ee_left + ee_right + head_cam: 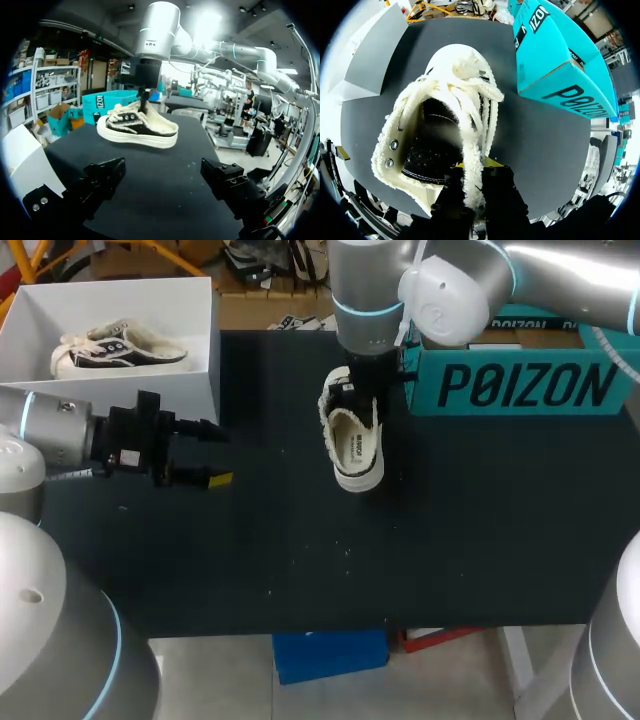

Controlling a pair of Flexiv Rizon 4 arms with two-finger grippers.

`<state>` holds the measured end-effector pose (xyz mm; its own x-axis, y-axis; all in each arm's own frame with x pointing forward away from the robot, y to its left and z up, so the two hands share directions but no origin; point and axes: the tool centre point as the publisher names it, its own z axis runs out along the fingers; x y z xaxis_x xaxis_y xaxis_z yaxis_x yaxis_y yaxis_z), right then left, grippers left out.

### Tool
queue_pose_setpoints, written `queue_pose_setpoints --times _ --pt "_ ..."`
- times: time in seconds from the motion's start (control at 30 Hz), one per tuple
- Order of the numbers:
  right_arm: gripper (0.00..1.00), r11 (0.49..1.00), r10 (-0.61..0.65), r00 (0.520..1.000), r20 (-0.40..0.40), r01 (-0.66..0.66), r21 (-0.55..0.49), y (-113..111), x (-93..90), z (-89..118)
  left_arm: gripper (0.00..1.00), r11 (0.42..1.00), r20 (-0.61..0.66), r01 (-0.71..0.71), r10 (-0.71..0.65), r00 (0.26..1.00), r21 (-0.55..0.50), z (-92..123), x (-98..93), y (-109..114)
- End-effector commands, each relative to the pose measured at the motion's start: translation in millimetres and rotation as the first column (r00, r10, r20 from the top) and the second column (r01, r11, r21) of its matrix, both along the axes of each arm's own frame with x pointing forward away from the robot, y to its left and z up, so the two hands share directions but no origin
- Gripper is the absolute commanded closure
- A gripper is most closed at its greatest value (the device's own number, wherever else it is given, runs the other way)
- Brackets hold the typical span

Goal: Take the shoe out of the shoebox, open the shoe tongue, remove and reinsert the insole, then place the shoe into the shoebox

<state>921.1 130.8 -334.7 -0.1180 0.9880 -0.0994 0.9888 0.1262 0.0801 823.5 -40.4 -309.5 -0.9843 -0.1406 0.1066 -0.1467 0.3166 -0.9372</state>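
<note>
At the far middle of the surface [450, 540], the right tool [472, 172] comes straight down and pinches the fleecy tongue [470, 145] of the shoe [357, 445] between its two fingers. Out to the left, the left tool [212, 453] hovers above the surface with its fingers spread wide, holding nothing and aimed right toward the shoe.

Bare dark surface lies between the left tool and the shoe, and from the shoe to the near edge. A teal box [520, 385] stands just beside the shoe on its far right. A white shoebox [190, 390] at the far left corner holds a second shoe [115, 348].

The shoe sits sole down, its long axis running near to far: laced toe toward the far edge, open heel toward the near edge.
</note>
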Motion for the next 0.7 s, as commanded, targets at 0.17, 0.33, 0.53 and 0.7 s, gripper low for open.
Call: queue_pose_setpoints --times 0.17,0.33,0.53,0.7 --pt "1.00 0.654 0.679 0.679 -0.279 -0.732 -0.190 -18 12.9 72 0.00 1.000 0.003 -0.005 0.005 1.000 0.002 -1 -1.0 -1" --pt "1.00 0.298 0.805 0.377 -0.458 -0.925 -0.237 -46 22.2 99 0.00 1.000 0.003 -0.005 0.005 1.000 0.002 -1 -1.0 -1" --pt "1.00 0.298 0.805 0.377 -0.458 -0.925 -0.237 -46 22.2 99 0.00 1.000 0.003 -0.005 0.005 1.000 0.002 -1 -1.0 -1" --pt "1.00 0.298 0.805 0.377 -0.458 -0.925 -0.237 -46 22.2 99 0.00 1.000 0.003 -0.005 0.005 1.000 0.002 -1 -1.0 -1"
